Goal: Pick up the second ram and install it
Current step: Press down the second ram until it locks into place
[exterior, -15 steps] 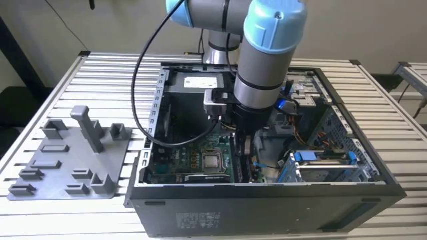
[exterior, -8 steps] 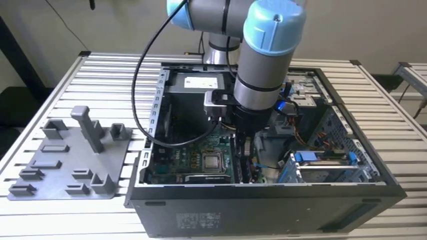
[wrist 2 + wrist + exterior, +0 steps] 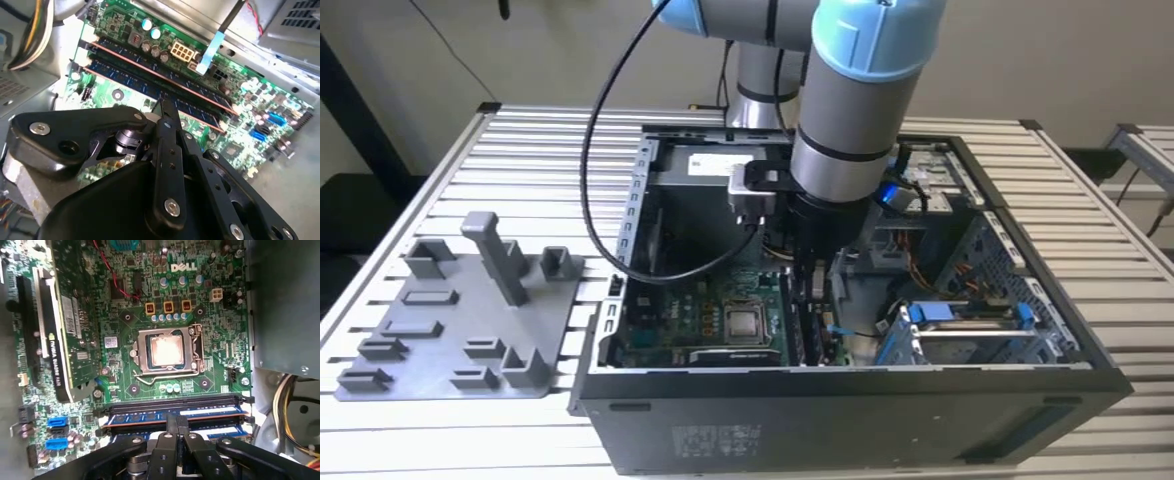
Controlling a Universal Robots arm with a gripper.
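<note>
My gripper [image 3: 809, 288] reaches down into the open computer case [image 3: 854, 385], over the memory slots beside the processor socket. Its fingers are shut, tip against tip, and the jaws close along the length of the sticks, not across one. In the second wrist view the gripper [image 3: 163, 103] touches the top edge of the second ram [image 3: 125, 79], a long dark stick with bluish labels standing in its slot. Another stick [image 3: 150, 62] stands in the slot beside it. In the first wrist view the gripper [image 3: 177, 416] sits on the same pair, above the second ram [image 3: 222, 430].
A grey plastic tray [image 3: 454, 320] with an upright post [image 3: 500, 255] lies outside the case at the exterior view's left. Inside are the processor socket [image 3: 167, 350], a graphics card [image 3: 60, 325], a cable bundle [image 3: 295, 410] and blue drive latches [image 3: 961, 315].
</note>
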